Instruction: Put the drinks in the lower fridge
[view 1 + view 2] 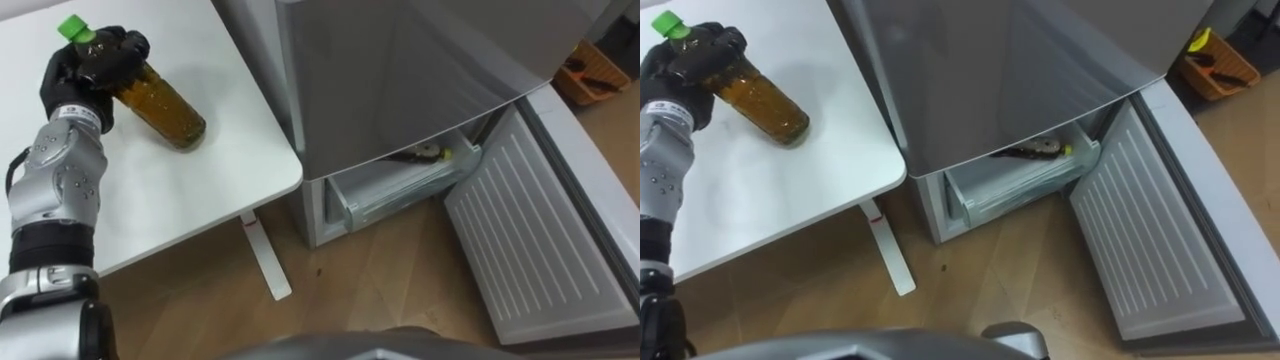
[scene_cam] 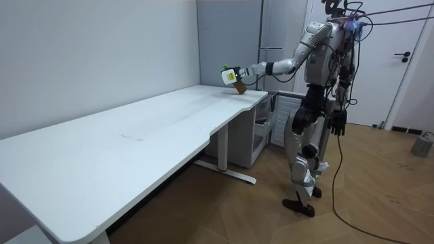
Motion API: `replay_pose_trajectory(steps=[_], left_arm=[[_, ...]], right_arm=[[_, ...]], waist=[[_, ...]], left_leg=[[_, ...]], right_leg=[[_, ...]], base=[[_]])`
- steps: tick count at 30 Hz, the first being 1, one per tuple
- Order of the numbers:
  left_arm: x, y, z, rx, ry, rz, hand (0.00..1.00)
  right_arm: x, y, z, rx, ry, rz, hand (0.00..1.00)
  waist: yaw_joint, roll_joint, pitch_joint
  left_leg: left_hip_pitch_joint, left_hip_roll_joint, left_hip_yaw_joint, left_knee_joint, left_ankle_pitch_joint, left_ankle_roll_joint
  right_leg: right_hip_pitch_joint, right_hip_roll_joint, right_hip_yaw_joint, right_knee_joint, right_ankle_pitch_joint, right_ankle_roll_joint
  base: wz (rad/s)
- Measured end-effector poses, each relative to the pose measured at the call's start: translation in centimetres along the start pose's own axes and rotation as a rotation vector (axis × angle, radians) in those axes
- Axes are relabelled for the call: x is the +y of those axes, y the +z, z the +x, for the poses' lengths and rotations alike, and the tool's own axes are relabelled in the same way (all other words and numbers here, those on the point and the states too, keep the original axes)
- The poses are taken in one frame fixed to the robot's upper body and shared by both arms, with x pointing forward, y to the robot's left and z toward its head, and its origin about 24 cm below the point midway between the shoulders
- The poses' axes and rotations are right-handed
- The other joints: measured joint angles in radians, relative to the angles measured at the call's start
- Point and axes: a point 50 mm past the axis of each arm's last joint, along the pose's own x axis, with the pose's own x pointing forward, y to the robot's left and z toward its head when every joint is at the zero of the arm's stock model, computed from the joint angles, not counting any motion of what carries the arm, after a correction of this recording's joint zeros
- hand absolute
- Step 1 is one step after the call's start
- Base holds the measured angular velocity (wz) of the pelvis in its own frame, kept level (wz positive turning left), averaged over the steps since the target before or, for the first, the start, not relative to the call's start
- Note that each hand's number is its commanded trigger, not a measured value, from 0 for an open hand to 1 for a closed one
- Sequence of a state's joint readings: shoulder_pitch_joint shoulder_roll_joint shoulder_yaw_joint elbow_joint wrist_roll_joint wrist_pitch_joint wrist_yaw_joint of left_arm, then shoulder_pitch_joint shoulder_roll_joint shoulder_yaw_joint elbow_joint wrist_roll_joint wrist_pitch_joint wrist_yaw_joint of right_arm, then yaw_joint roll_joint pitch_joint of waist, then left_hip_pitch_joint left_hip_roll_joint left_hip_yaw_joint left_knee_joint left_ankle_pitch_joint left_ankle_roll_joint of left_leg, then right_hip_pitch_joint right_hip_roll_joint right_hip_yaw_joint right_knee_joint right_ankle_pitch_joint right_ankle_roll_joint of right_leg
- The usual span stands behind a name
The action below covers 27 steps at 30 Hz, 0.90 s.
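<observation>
A bottle of brown tea with a green cap (image 1: 150,93) (image 1: 752,95) hangs tilted over the white table (image 1: 190,190), cap up and to the left. My left hand (image 1: 85,70) (image 1: 685,65) is shut round its upper part, near the table's right end. In the room view the bottle (image 2: 235,83) is held just above the table corner beside the fridge. The lower fridge door (image 1: 530,230) (image 1: 1155,230) stands swung open, and a clear drawer (image 1: 400,180) inside holds a dark item (image 1: 425,153). My right hand (image 2: 339,124) hangs at my side.
The grey fridge body (image 1: 400,70) rises right beside the table edge. An orange box (image 1: 590,78) sits on the wooden floor past the open door. The table's white leg (image 1: 265,260) stands near the fridge corner. I stand in front of the fridge.
</observation>
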State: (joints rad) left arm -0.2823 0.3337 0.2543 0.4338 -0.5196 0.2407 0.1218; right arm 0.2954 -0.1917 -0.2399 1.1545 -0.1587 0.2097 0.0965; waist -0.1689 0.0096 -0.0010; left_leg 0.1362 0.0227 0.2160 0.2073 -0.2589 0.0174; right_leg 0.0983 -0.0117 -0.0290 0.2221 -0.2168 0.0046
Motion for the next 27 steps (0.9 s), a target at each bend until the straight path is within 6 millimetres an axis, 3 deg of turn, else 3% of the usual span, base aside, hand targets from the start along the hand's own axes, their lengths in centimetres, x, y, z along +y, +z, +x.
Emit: replay_pose_trajectory(steps=[15,22,27], left_arm=[[-1.0,-0.4,-0.1,0.004,-0.008,0.008,1.00],[-2.4,2.0,-0.7,-0.103,-0.071,0.007,1.00],[-3.9,3.4,-2.1,-0.191,-0.146,0.010,1.00]], right_arm=[[0.4,1.4,0.0,-0.043,0.015,-0.029,0.00],[0.8,2.8,0.0,-0.074,0.041,-0.029,0.00],[1.1,3.9,-0.1,-0.105,0.033,-0.025,0.00]], waist=[[-0.016,-0.006,0.0010],[-0.015,-0.009,0.0019],[-0.011,-0.016,0.0027]], left_leg=[[-0.002,0.001,-0.009,-0.003,0.000,0.000],[-0.011,-0.002,-0.028,-0.001,0.000,0.000],[-0.005,-0.003,-0.038,-0.001,0.001,0.000]], right_leg=[[0.002,0.001,-0.002,0.000,0.005,0.001],[0.001,-0.001,-0.020,-0.002,0.005,0.001],[0.007,-0.004,-0.033,-0.004,0.005,0.001]], base=[[0.00],[0.07],[0.06]])
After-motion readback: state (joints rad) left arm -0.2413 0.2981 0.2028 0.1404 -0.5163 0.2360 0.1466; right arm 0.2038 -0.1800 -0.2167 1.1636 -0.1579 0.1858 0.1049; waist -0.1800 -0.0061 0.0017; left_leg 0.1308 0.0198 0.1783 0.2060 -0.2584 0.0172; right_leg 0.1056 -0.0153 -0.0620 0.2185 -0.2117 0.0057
